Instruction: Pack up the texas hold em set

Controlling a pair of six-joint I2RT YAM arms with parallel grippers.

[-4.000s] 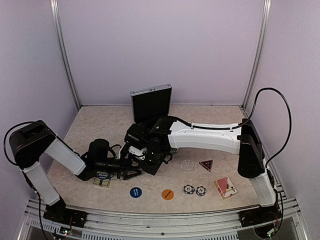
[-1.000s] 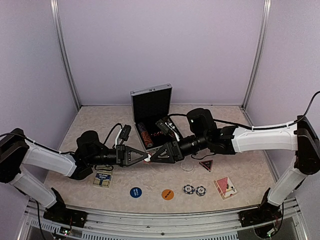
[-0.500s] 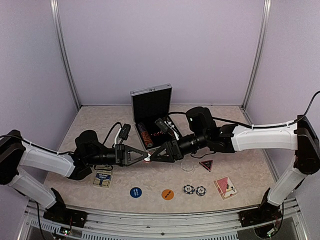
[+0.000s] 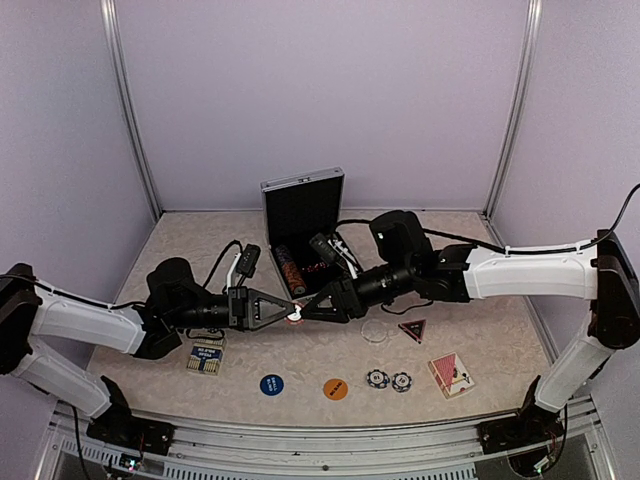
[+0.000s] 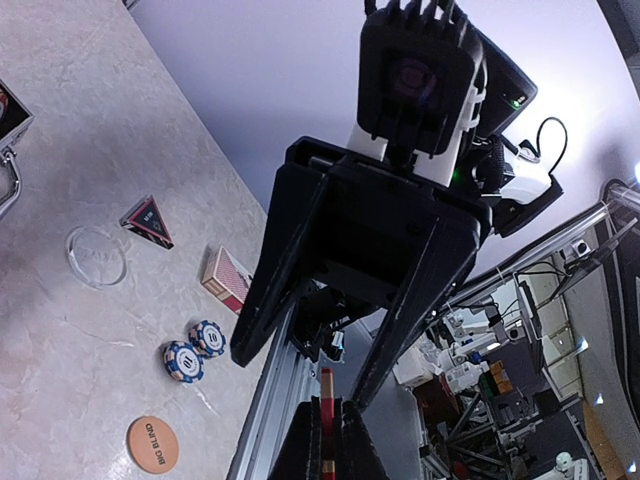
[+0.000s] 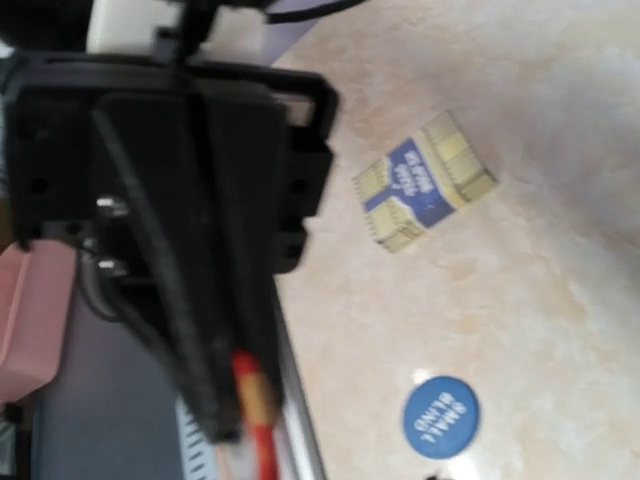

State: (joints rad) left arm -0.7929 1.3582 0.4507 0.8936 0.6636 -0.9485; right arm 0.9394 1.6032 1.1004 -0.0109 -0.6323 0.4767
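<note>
The silver case (image 4: 302,205) stands open at the back with a row of chips (image 4: 290,268) in its tray. In front of it my left gripper (image 4: 288,314) is shut on a red striped poker chip (image 4: 295,319), held edge-on above the table. The left wrist view shows the chip (image 5: 327,395) pinched between my left fingertips. My right gripper (image 4: 304,313) faces it tip to tip. Its jaws are open, and its fingers (image 5: 268,300) stand either side of the chip's free end. In the right wrist view the chip (image 6: 256,412) is blurred against the left gripper's black body.
On the table lie a blue card deck (image 4: 205,358), a blue disc (image 4: 271,384), an orange disc (image 4: 335,388), two blue striped chips (image 4: 377,378), a clear disc (image 4: 374,331), a dark triangle (image 4: 411,329) and a red card deck (image 4: 452,374).
Four seconds ago the two arms were huddled low by the blue deck. They now meet tip to tip in front of the case. Over the last second the meeting point drifted slightly left.
</note>
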